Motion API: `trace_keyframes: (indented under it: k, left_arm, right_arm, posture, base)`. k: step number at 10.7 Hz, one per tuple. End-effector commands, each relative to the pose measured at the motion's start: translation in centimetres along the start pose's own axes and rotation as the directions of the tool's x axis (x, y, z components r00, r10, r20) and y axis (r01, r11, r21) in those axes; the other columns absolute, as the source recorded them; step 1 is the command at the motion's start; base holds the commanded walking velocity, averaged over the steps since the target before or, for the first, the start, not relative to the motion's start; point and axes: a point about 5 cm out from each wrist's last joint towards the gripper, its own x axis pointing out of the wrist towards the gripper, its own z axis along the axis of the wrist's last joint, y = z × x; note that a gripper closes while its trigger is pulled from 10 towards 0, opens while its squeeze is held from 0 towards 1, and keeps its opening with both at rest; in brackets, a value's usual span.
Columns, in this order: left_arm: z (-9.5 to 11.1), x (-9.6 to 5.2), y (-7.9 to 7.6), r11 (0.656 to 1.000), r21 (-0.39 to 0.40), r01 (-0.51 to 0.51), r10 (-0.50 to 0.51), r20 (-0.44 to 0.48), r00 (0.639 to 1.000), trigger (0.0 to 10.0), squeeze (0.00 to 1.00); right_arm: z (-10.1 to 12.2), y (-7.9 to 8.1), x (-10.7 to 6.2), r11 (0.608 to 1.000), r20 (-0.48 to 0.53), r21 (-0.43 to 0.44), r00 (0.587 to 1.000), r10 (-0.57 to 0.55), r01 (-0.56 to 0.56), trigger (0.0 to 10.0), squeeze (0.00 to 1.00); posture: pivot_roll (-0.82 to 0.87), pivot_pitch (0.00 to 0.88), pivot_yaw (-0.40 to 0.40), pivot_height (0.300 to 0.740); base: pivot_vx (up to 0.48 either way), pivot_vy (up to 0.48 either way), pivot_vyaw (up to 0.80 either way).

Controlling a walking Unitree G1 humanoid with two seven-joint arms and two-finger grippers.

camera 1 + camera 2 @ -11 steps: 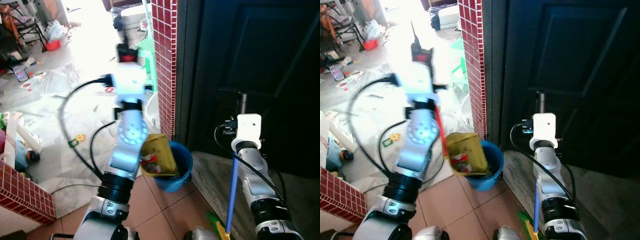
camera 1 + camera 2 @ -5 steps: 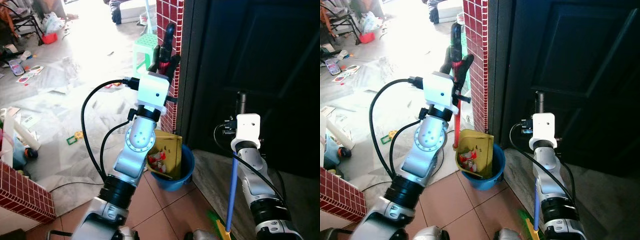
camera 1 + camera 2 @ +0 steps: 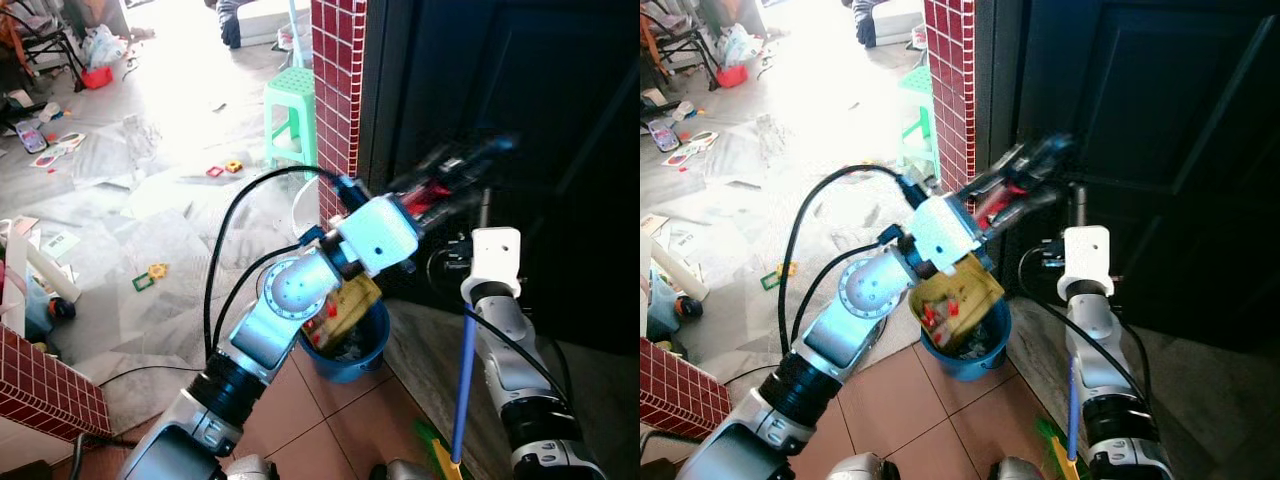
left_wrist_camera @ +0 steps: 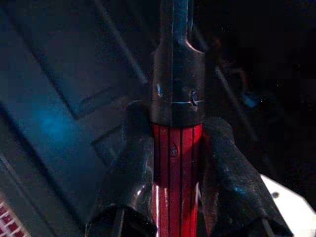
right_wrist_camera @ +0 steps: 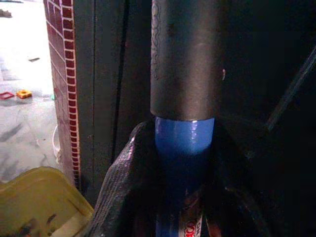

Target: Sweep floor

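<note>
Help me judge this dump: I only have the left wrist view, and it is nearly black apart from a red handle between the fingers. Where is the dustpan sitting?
Observer: The yellow dustpan hangs tilted over the blue bucket, next to the red-tiled pillar.
Operator: Has it emptied?
Observer: Not fully; red and white scraps lie in the pan.
Operator: And the other arm?
Observer: The right gripper is shut on the blue broom handle, which stands upright to the right of the bucket.
</note>
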Motion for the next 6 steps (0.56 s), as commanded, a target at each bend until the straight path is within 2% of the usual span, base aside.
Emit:
trace_keyframes:
  k: [1,2,3,4,5,6]
  left_arm:
    - [1.0,0.7,-0.1,0.998,0.007,0.069,-0.069,0.025,0.997,10.0,0.00]
    - [1.2,0.7,0.2,1.000,0.011,0.014,-0.015,0.045,0.999,10.0,0.00]
    - [1.5,0.7,0.6,0.997,0.064,-0.042,0.037,0.073,0.997,10.0,0.00]
    - [1.3,0.5,-0.3,0.994,0.105,0.033,-0.039,0.054,0.998,10.0,0.00]
    - [1.4,0.5,0.0,0.998,0.058,-0.012,0.008,0.059,0.998,10.0,0.00]
    - [2.1,0.5,1.7,0.986,0.101,-0.130,0.121,0.090,0.989,10.0,0.00]
  right_arm:
    - [1.2,0.1,0.2,1.000,0.059,-0.010,0.998,0.007,-0.007,10.0,0.00]
    - [1.2,0.2,0.2,1.000,0.060,-0.009,0.998,0.011,-0.010,10.0,0.00]
    - [1.2,0.2,0.3,1.000,0.061,-0.010,0.998,0.010,-0.010,10.0,0.00]
    - [1.3,0.1,0.3,1.000,0.063,-0.010,0.998,0.008,-0.007,10.0,0.00]
    - [1.3,0.1,0.3,1.000,0.063,-0.010,0.998,0.008,-0.008,10.0,0.00]
    - [1.3,0.1,0.3,1.000,0.064,-0.010,0.998,0.008,-0.007,10.0,0.00]
  posture:
    - [-0.08,0.000,0.043,0.740]
    - [-0.08,0.000,0.043,0.740]
    - [-0.08,0.000,0.042,0.740]
    - [-0.08,0.000,0.040,0.740]
    - [-0.08,0.000,0.040,0.740]
    - [-0.08,0.000,0.041,0.740]
  base:
    - [0.000,0.000,0.00]
    - [0.000,0.000,0.00]
    - [0.000,0.000,0.00]
    - [0.000,0.000,0.00]
    - [0.000,0.000,0.00]
    - [0.000,0.000,0.00]
